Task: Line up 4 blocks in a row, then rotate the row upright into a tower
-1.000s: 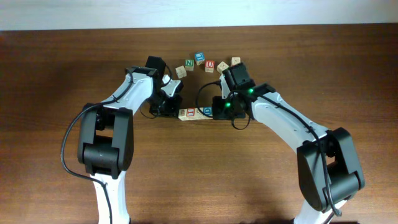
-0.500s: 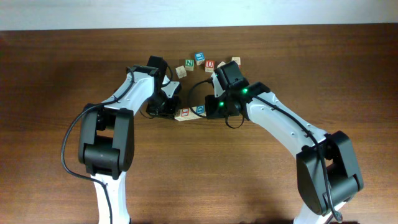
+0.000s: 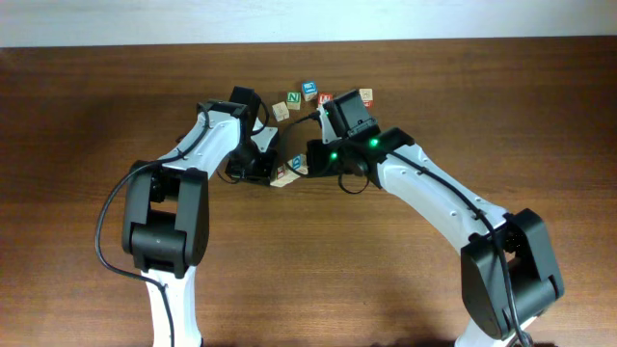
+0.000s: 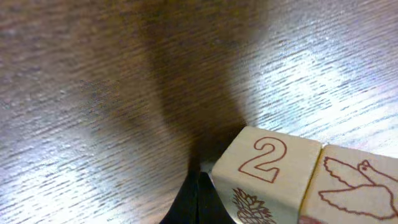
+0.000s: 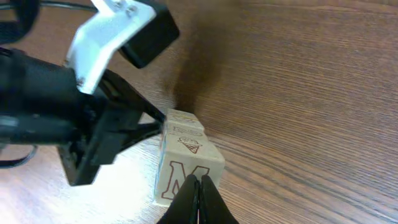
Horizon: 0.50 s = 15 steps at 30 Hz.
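Locate blocks [image 3: 287, 173] at frame centre on desk [image 3: 87, 106]: short row, long axis running lower left to upper right. Note left claw [image 3: 264, 168], closed and empty, against the lower-left end. Note right claw [image 3: 313, 160], closed and empty, against the upper-right end, equally near.

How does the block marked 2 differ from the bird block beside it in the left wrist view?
The 2 block bears a red-outlined numeral on top; the bird block a red-outlined bird. The 2 block ends the row, next to the left gripper; the bird block runs out of frame. Both are pale wood, touching side by side.
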{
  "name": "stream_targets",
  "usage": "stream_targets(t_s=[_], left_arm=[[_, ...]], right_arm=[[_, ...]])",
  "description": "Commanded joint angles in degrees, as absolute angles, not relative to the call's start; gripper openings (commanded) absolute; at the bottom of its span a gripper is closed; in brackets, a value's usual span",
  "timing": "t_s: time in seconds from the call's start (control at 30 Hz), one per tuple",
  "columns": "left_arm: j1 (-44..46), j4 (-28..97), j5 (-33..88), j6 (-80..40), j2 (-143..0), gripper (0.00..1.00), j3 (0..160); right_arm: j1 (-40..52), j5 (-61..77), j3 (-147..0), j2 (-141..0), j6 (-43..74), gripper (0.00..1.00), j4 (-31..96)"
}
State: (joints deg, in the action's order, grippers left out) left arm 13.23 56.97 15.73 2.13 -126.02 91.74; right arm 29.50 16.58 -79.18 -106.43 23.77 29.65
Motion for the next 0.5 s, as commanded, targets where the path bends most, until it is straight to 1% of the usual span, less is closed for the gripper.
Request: stream_targets(t_s=[0.0,0.47], left_arm=[[15.4,57.7,18.0,2.2,-126.8,0.00,91.6],[15.3,59.3,15.8,1.5,-126.8,0.00,91.6]], right_arm=[[31.2,18.3,-79.9,-106.4,24.5,0.04,29.5],[32.3,18.8,-79.8,-107.1,26.5,0.04,27.9]])
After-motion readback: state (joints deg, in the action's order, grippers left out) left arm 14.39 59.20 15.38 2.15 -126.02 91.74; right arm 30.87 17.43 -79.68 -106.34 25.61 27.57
